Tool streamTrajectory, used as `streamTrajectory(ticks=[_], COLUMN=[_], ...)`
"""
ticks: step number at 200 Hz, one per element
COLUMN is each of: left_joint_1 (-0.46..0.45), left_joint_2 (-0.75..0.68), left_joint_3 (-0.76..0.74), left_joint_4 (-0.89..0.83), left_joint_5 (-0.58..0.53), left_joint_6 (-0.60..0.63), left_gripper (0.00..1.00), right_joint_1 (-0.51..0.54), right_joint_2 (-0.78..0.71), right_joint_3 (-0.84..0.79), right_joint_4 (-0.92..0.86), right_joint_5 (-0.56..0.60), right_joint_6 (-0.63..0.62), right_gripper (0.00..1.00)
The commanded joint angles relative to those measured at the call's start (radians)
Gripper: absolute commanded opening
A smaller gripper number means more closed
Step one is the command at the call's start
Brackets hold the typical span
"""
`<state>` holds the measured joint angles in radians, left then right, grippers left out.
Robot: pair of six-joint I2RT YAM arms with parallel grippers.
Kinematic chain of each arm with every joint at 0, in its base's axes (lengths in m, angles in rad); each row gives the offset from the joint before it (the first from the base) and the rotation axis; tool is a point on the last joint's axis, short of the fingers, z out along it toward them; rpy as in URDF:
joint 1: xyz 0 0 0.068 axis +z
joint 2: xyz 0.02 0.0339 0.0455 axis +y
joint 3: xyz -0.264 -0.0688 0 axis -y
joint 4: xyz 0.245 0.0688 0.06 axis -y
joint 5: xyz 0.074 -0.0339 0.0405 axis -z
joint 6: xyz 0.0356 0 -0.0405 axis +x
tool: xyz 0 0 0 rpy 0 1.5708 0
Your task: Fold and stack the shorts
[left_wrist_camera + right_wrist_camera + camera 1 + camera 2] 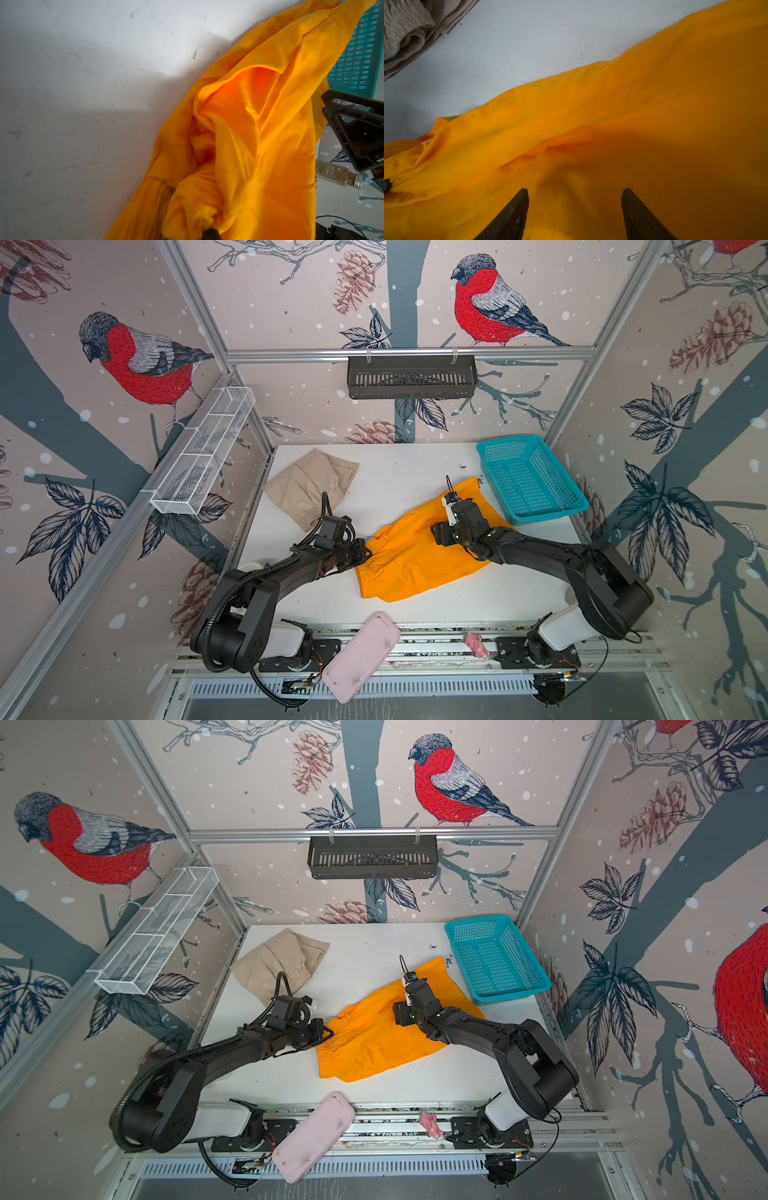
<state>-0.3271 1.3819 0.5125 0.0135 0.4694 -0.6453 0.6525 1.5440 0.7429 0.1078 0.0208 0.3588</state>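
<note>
Orange shorts lie slantwise across the middle of the white table. Their gathered waistband is toward the near left, and one leg reaches up to the far right, ending just beside the teal basket. The left fingers are closed on the waistband corner. In the left wrist view the orange cloth bunches into deep folds right at the dark fingertip.

The right fingers stand spread apart over the middle of the same pair. In the right wrist view both tips are above the orange cloth, which dimples between them. They pinch none of it.

Beige shorts sit folded in the far left corner of the table, well apart from the orange pair, their ruched waistband turned toward the middle.

The basket stands in the far right corner, and its mesh floor shows from wall to wall. A white wire rack with divided compartments hangs on the left wall, and only wallpaper shows through its mesh. A black slotted shelf hangs from the back rail, and I cannot tell what it holds. A pink tray lies askew over the front edge of the table, its face marked only by dark specks.
</note>
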Motion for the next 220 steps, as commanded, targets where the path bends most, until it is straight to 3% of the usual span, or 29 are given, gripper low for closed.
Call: streamTrajectory(ticks=[1,47,77,106,121,158,168,185,220], left_joint_1=[0.009,0.024,0.041,0.064,0.065,0.065,0.066,0.074,0.077], left_joint_2=[0.024,0.116,0.138,0.152,0.149,0.112,0.101,0.093,0.086], left_joint_3=[0.057,0.211,0.247,0.293,0.320,0.318,0.302,0.290,0.304], left_joint_4=[0.052,0.004,-0.001,-0.029,-0.056,-0.104,-0.101,-0.100,-0.106], left_joint_5=[-0.020,-0.026,-0.035,-0.038,-0.036,-0.046,-0.057,-0.061,-0.039], left_joint_6=[0.048,0.117,0.144,0.176,0.189,0.200,0.201,0.205,0.210], left_gripper=[0.07,0.04,0.03,0.02,0.01,0.04,0.11,0.11,0.12], right_joint_1=[0.033,0.125,0.258,0.395,0.431,0.441,0.441,0.442,0.430], right_joint_2=[0.009,-0.175,-0.241,-0.127,-0.055,0.118,0.174,0.255,0.359], right_joint_3=[0.003,-0.025,-0.092,-0.079,-0.042,0.023,0.056,0.111,0.201], right_joint_4=[0.027,-0.069,-0.071,-0.007,0.009,0.081,0.083,0.081,0.102], right_joint_5=[-0.020,-0.091,-0.205,-0.207,-0.191,-0.140,-0.115,-0.057,0.039], right_joint_6=[-0.026,-0.136,-0.178,-0.192,-0.215,-0.248,-0.255,-0.257,-0.244], right_gripper=[0.74,0.78,0.69,0.47,0.42,0.39,0.34,0.26,0.26])
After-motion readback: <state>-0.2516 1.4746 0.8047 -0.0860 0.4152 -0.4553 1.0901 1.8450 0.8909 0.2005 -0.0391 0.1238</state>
